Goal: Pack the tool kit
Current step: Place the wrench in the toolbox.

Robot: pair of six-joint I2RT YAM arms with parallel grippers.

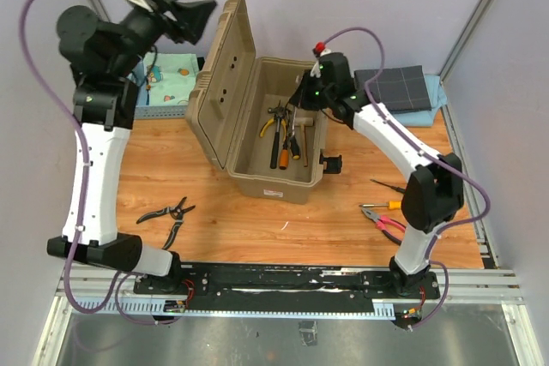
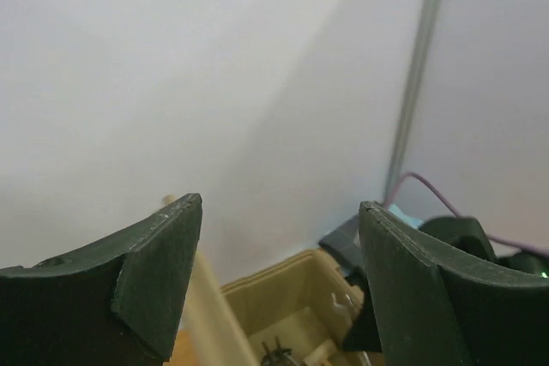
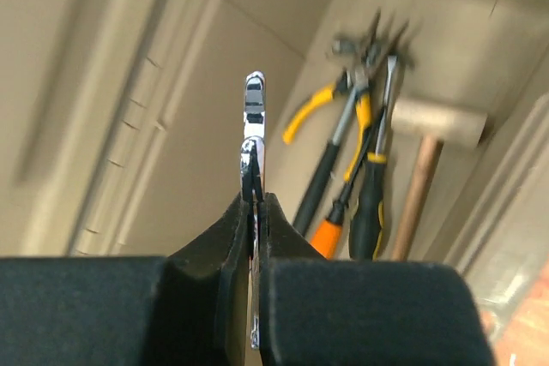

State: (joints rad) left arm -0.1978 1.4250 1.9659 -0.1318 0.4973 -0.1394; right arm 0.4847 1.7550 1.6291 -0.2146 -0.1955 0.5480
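The large tan plastic toolbox (image 1: 273, 179) stands at the centre of the wooden desk (image 1: 257, 229). Its hinged lid (image 1: 219, 70) is swung open and leans to the left, and one black latch (image 1: 331, 163) hangs at its right end. Lying together on the box floor are yellow-handled pliers (image 3: 319, 102), a wooden-handled hammer (image 3: 433, 122), a black-and-yellow-handled screwdriver (image 3: 371, 207) and an orange-handled tool (image 3: 324, 239) whose type cannot be determined. The right pincer (image 3: 256, 205) is positioned over the open box interior and is clenched on a thin, flat chrome tool (image 3: 253, 113); the tip of this tool projects beyond the fingertips and points into the box. The left pincer (image 1: 190, 6) is raised high, above and to the left of the lid, and is released, its jaws wide apart with nothing between them. Outside the box, black pliers (image 1: 176, 209) lie on the desk to the left front, well apart from the box. To the right front lie red-handled pliers (image 1: 388, 224), a yellow-handled screwdriver (image 1: 390, 205) just beside them, and a slim dark screwdriver (image 1: 388, 185) nearer the box. Behind the lid sits a blue mesh basket (image 1: 159, 111) holding patterned cloth (image 1: 171, 70). A folded dark grey cloth (image 1: 395, 87) lies at the far right corner.
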